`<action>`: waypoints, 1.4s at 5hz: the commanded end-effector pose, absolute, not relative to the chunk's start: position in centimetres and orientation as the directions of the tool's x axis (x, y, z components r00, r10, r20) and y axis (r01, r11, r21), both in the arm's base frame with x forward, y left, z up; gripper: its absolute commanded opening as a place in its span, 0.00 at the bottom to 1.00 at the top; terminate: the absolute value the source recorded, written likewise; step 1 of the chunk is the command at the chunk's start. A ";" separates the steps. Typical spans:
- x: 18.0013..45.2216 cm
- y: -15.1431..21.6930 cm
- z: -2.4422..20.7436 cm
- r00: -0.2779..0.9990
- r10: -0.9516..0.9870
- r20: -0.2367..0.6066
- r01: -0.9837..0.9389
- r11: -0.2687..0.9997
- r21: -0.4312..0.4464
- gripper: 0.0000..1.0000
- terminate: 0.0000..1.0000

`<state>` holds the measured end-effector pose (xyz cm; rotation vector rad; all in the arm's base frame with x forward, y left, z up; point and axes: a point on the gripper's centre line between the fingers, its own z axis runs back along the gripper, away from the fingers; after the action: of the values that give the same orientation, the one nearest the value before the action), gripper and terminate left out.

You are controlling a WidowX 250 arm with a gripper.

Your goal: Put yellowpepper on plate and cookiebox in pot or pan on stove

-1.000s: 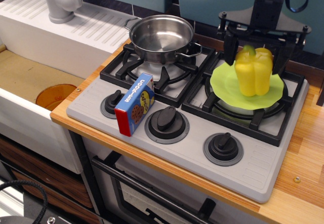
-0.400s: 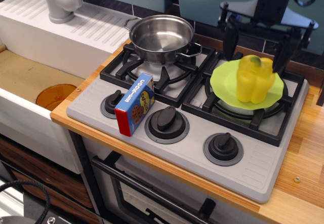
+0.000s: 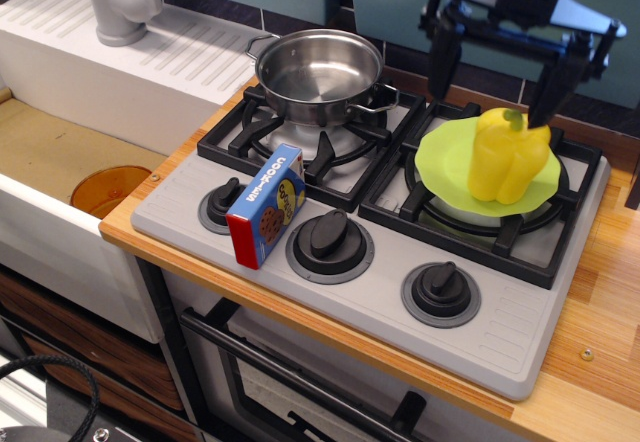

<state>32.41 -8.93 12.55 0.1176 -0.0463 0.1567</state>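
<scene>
The yellowpepper [image 3: 507,156] stands on the lime-green plate [image 3: 445,162], which lies on the right burner of the stove [image 3: 500,312]. The gripper [image 3: 495,74] is open and empty, its black fingers spread wide above and behind the pepper, clear of it. The cookiebox [image 3: 266,205] stands upright on the stove's front left, between two knobs. The steel pot [image 3: 318,75] sits empty on the left burner.
A sink [image 3: 60,152] with an orange disc [image 3: 110,189] lies left of the stove. A grey faucet [image 3: 120,2] stands at the back left on a white drainboard. Wooden counter runs along the stove's right side.
The gripper let go of the pepper and rose up and back. The pepper settled onto the plate, tilting slightly right.
</scene>
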 end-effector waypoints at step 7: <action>29.6 0.2 15.1 0.976 0.086 0.199 -0.122 0.977 0.174 1.00 0.00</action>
<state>29.23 0.26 13.02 0.1932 -0.1256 0.1026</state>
